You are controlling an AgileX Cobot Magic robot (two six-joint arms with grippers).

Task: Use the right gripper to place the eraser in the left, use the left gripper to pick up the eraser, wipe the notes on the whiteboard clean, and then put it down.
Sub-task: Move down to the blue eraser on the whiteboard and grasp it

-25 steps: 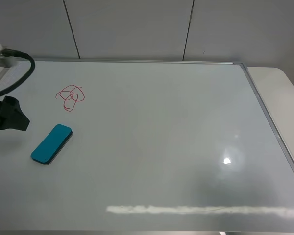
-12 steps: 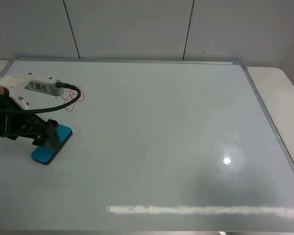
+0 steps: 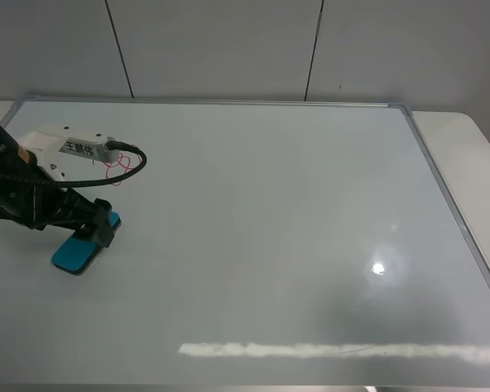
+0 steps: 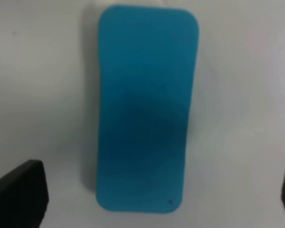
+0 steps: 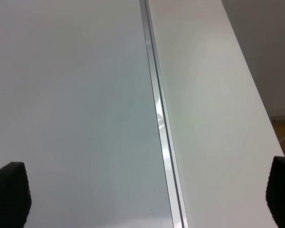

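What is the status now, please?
Left gripper open over teal-blue oblong eraser, not gripping. Right gripper open, by whiteboard's silver frame. Nothing between fingers and eraser.

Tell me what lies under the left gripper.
The teal eraser lies flat on the whiteboard beneath the open left gripper. Its underside is hidden.

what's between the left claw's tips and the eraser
Only bare whiteboard: the left wrist view shows the eraser lying between the tips of the open left claw, touching neither.
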